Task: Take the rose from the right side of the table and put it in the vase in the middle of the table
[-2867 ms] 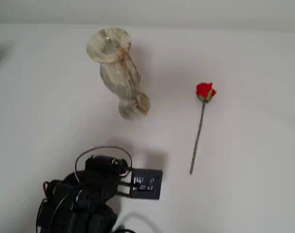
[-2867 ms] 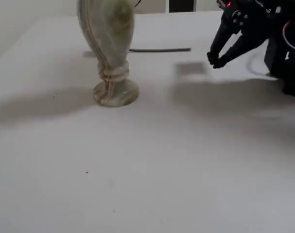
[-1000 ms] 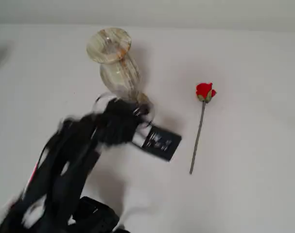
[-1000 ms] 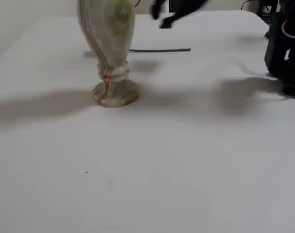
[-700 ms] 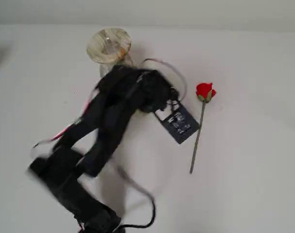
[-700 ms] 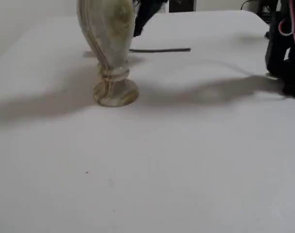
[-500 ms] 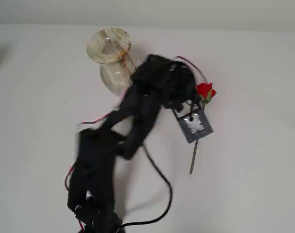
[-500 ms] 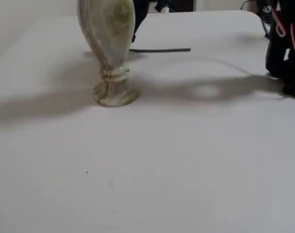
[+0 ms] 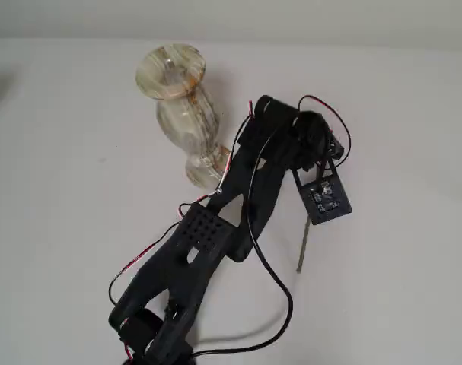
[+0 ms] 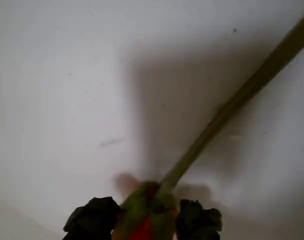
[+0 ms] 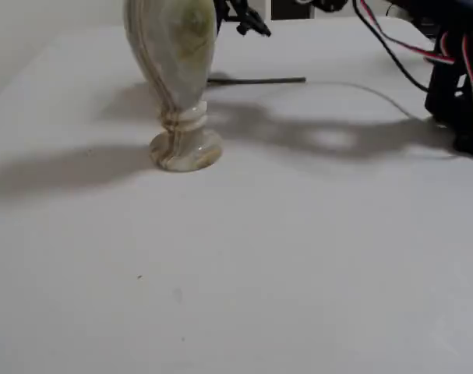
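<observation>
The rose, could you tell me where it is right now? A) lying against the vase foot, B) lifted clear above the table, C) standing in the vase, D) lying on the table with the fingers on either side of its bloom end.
D: the wrist view shows the rose flat on the table, a dark finger either side of its bloom.

Vase [image 9: 183, 114] stands left of the rose [image 9: 304, 243] (hand [image 10: 144, 220] above bloom).
</observation>
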Controlling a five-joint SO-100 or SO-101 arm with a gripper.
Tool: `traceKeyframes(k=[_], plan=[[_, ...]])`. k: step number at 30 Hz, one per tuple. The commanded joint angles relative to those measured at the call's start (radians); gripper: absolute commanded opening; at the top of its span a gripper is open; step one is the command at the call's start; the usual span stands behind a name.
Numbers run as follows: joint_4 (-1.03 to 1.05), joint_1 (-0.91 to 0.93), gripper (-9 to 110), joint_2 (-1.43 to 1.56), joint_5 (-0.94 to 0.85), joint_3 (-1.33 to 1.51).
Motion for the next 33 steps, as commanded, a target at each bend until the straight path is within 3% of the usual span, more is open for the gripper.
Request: traceKeyframes(k=[1, 13, 23, 26, 33], plan=[[-0.018, -0.003, 17, 0.002, 0.011, -0.064], [-0.063, -0.011, 15, -0.048, 0.011, -0.043], [-0.037, -0.012, 7, -0.067, 0.008, -0.04], [-0.021, -0.017, 0, -0.067, 0.002, -0.04], [0.006, -0.029, 0, -0.057, -0.005, -0.04]])
